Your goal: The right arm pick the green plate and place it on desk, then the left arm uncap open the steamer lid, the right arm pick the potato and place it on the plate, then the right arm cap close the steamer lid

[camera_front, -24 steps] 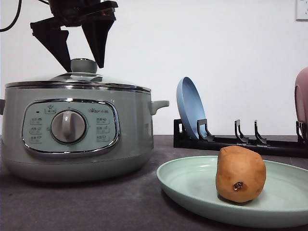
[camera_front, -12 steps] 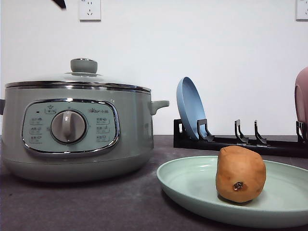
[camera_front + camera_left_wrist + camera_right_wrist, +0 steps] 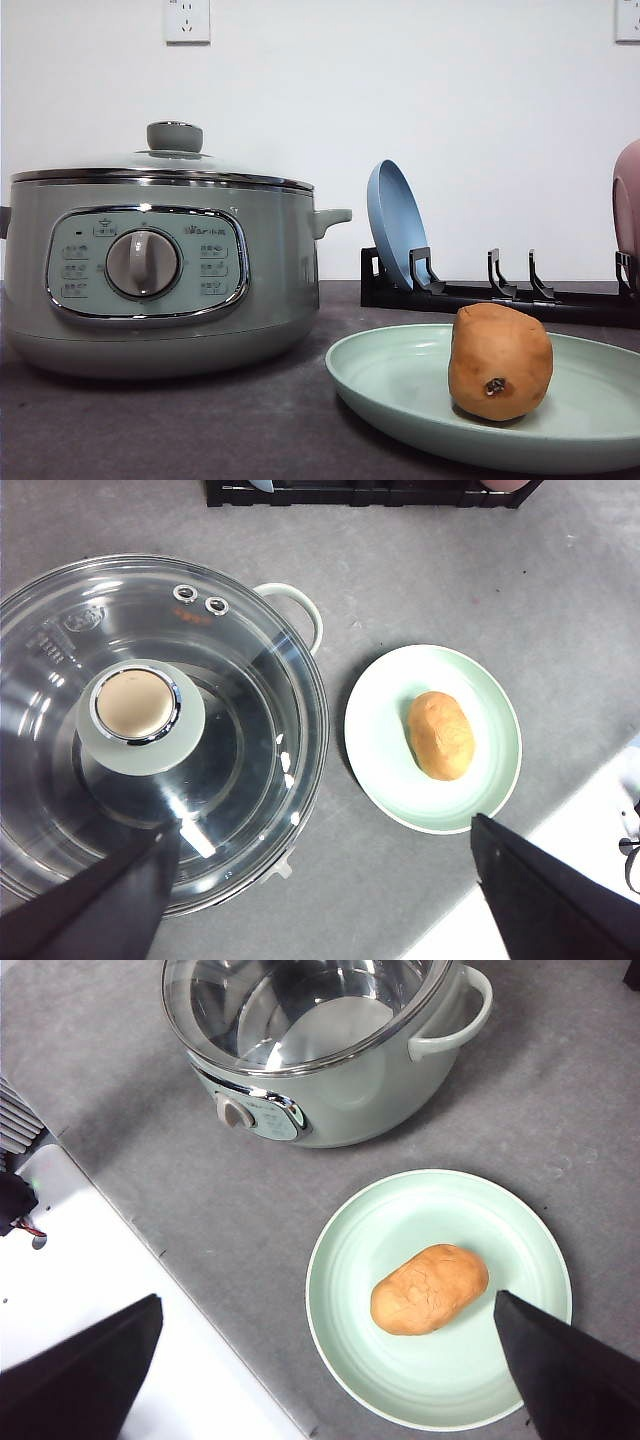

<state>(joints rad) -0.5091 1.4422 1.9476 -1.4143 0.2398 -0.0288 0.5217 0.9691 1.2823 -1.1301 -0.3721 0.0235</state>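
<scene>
The potato (image 3: 500, 360) lies on the green plate (image 3: 400, 390), which rests on the desk (image 3: 200, 420) to the right of the steamer (image 3: 150, 270). The steamer lid (image 3: 160, 165) sits shut on the steamer, its knob (image 3: 174, 136) on top. No arm shows in the front view. My left gripper (image 3: 325, 825) is open and empty, high above the lid (image 3: 240, 730) and the plate (image 3: 380, 740). My right gripper (image 3: 328, 1298) is open and empty, high above the plate (image 3: 370, 1360) and the potato (image 3: 430, 1288), with the steamer (image 3: 350, 1090) beyond.
A black dish rack (image 3: 500, 295) stands behind the plate with a blue plate (image 3: 395, 225) upright in it and a pink plate (image 3: 628, 200) at the right edge. A white surface (image 3: 120, 1310) borders the desk's near edge.
A gripper that stood open around the lid knob has risen out of the front view. The lid, the plate and the potato have not moved.
</scene>
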